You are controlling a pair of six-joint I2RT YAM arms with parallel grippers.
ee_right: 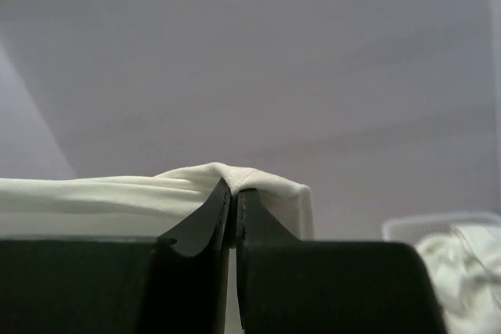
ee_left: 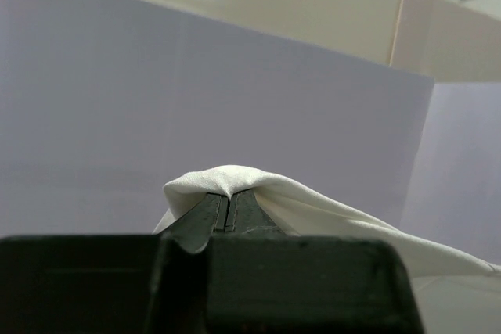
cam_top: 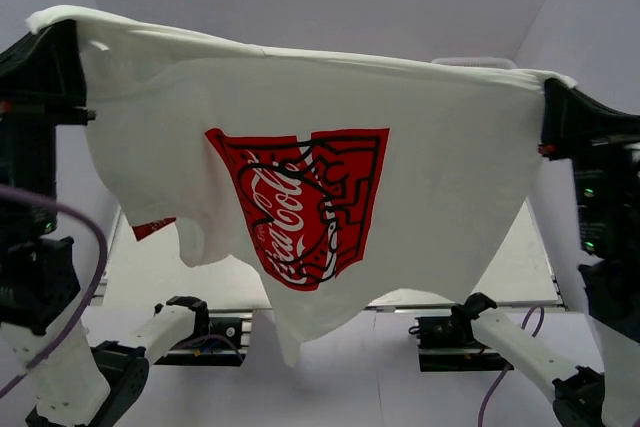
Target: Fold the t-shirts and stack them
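The white t-shirt with the red Coca-Cola print [cam_top: 300, 202] hangs spread in the air, filling the top view. My left gripper [cam_top: 62, 32] is shut on its upper left corner, and my right gripper [cam_top: 548, 87] is shut on its upper right corner. In the left wrist view the gripper [ee_left: 226, 202] pinches a fold of white cloth [ee_left: 313, 209] that drapes to the right. In the right wrist view the gripper [ee_right: 233, 193] pinches a hemmed edge of the cloth [ee_right: 117, 193], which stretches left. The other t-shirts are hidden behind the raised one.
A white mesh basket [ee_right: 438, 228] with pale cloth in it shows at lower right of the right wrist view; its rim peeks above the shirt in the top view [cam_top: 475, 62]. Both arm bases [cam_top: 190, 322] sit at the near edge. A red scrap [cam_top: 152, 228] shows at left.
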